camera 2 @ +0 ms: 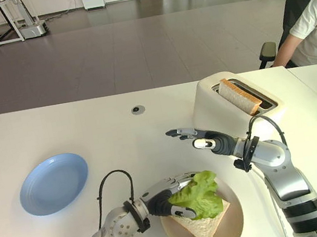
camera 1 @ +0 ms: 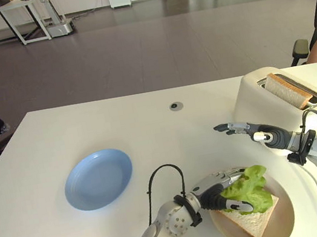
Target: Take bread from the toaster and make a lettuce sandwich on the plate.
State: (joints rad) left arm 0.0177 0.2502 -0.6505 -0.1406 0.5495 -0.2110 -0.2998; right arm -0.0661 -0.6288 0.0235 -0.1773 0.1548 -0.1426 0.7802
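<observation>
blue plate [camera 1: 98, 179] sits well left of the left hand [camera 1: 213, 190]; that hand's fingers are spread open at the lettuce [camera 1: 249, 188], laying it on the bread slice [camera 1: 251, 224] on the tan plate [camera 1: 287, 221], I'd guess; right hand [camera 1: 252, 132] fingers stretched flat, empty; second slice [camera 1: 287, 91] in the toaster [camera 1: 251, 105] just beyond them, probably next

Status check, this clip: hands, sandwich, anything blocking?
Left hand open at lettuce, over bread slice on tan plate. Right hand open, beside toaster. Second slice in toaster. Nothing between.
</observation>
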